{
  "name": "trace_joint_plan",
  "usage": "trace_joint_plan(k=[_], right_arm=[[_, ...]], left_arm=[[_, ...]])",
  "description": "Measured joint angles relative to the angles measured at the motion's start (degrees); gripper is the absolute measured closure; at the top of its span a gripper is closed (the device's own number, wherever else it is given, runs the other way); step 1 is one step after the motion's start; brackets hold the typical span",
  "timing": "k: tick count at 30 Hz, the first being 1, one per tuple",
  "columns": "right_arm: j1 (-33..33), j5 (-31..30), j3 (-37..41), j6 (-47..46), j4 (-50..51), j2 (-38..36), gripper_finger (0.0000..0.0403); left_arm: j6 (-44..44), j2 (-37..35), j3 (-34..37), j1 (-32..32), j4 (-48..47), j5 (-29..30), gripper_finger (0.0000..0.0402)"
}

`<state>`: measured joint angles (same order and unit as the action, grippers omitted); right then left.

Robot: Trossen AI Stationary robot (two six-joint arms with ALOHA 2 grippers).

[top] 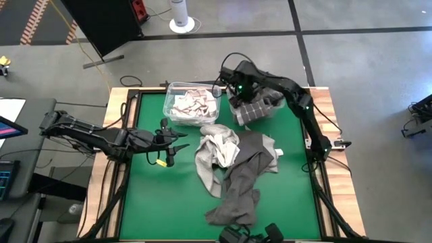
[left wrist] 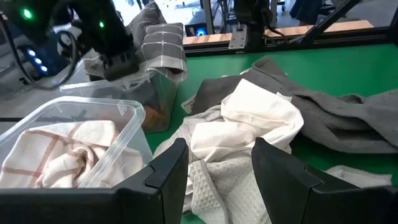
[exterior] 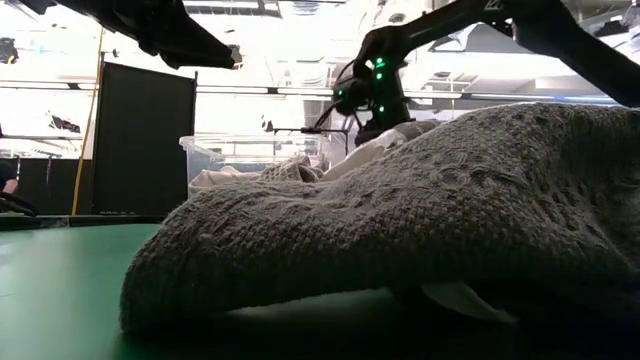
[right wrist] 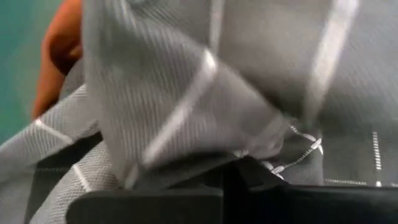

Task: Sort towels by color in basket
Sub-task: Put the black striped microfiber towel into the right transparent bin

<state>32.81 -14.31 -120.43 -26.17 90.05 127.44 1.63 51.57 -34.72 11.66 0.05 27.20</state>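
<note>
Green table (top: pixel 148 202), unlabelled towels (top: pixel 233 169)

Soft grey cloth with a bumpy, knitted look on the dark grey towel (top: pixel 237 189) in the middle of the green table top (top: pixel 145 202). Smooth, thin white cloth (left wrist: pixel 261 115) crumpled just beside it, and waffle-like light grey cloth (left wrist: pixel 224 183) under that. See-through, shiny plastic for the tub (top: pixel 168 101) at the far edge, soft cream cloth with red lines (left wrist: pixel 59 152) inside. Flat, matt green on the table top, pale wood along its rim (top: pixel 341 175). Fine woven checked cloth (right wrist: pixel 186 99), grey with white lines, near the tub.
</note>
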Motion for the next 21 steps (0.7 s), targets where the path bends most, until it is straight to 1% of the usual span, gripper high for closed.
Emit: trace_joint_plan(k=[5, 8, 14, 17, 19, 21], right_arm=[[-0.07, 1.49, -0.21, -0.30, -1.57, 1.58, 0.0386], [-0.10, 2.31, -0.05, -0.40, -2.73, 0.90, 0.0386], [1.05, 2.38, -0.02, -2.96, -2.60, -4.65, 0.0386], [2.46, 2.38, -0.04, -4.86, -1.90, -6.07, 0.0385], [3.02, 2.23, 0.05, -4.12, -1.46, -6.14, 0.0370], [3.00, 1.82, 0.05, -3.02, -0.45, -6.25, 0.0345]], left_arm=[[-0.85, 0.00, 0.00, 0.11, -1.13, -0.02, 0.0233], [-1.34, 0.00, 0.02, 0.66, -1.93, -0.02, 0.0233], [-2.07, 0.00, 0.02, 0.90, -2.08, -0.02, 0.0233], [-2.12, 0.00, 0.02, 0.94, -2.03, -0.02, 0.0233], [-2.36, 0.00, 0.02, 1.02, -2.16, -0.02, 0.0233], [-2.52, 0.00, 0.02, 1.33, -2.53, 0.00, 0.0233]])
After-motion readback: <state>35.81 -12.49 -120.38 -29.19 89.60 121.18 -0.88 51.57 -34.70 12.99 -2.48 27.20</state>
